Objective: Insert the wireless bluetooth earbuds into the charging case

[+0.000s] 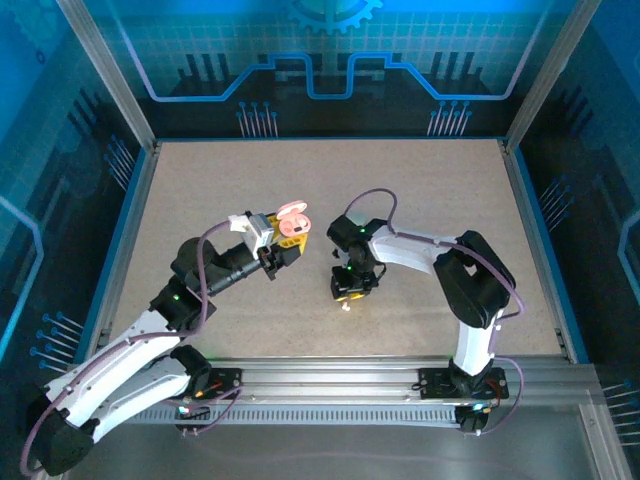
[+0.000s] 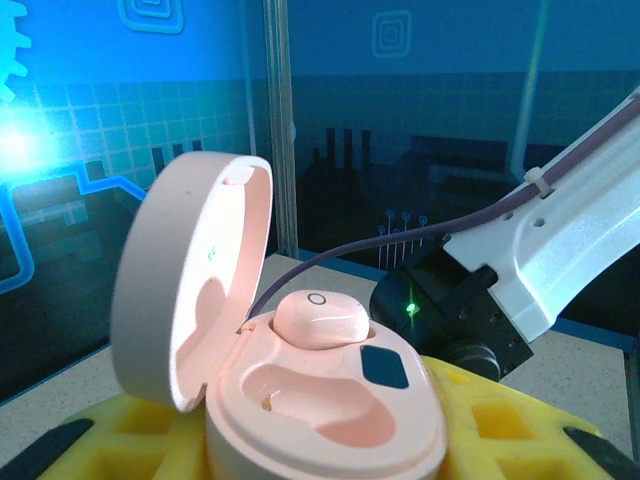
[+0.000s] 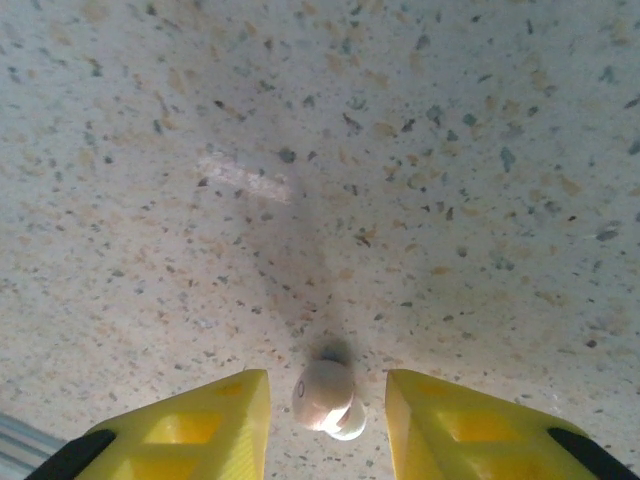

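Looking down from above, the left pincer [image 1: 287,238] clamps the open pink charging case [image 1: 292,215] above the table [image 1: 200,190]; the right pincer [image 1: 348,292] points down. Left wrist: one earbud [image 2: 318,318] sits in the case's far socket. Right wrist: yellow fingers [image 3: 200,425] stand apart around a second earbud [image 3: 325,393] lying on the table.

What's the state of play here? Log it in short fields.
case: pink, lid open, held by left gripper
seated earbud: pink, in one slot
empty slot: beside it, nothing in it
loose earbud: pale, on the table
right gripper: open, fingers on either side of the loose earbud, gaps on both sides
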Available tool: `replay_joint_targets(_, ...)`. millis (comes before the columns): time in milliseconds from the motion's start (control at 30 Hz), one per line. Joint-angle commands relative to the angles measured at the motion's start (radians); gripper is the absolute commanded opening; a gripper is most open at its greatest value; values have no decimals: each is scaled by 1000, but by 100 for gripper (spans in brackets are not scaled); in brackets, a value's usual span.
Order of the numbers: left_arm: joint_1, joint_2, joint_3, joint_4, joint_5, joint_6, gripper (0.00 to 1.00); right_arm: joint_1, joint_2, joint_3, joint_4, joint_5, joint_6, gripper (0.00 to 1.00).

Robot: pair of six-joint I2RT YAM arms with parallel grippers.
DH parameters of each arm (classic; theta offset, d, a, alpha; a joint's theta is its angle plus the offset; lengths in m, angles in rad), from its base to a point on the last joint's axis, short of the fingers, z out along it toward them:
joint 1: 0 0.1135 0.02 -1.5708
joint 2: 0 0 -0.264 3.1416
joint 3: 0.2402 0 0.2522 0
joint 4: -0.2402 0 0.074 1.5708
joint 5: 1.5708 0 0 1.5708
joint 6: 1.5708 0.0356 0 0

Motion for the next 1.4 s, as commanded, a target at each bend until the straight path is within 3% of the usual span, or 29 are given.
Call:
replay_joint_targets(0,-6,-16,27,39,14,-2,33,18,38,36,-40,33,28,36)
replay_joint_targets(267,-5,-19,24,37,10,-1,33,42,75,61,-54,35,33,29)
replay_joint_targets(867,-5,-15,25,40,13,-4,33,72,90,81,-99,85,30,25)
replay_joint_targets(1100,-5,-19,19,38,6,-4,33,66,63,84,-95,79,15,18)
replay_joint_targets(1200,-4,-20,19,33,-2,0,32,31,-24,47,-37,-2,7,17)
replay_joint_targets(1300,-4,-21,17,31,-18,5,32,-35,-164,-21,76,-153,19,17)
replay_joint_targets(1367,-5,-19,13,32,-38,6,33,-95,-255,-78,188,-320,40,17)
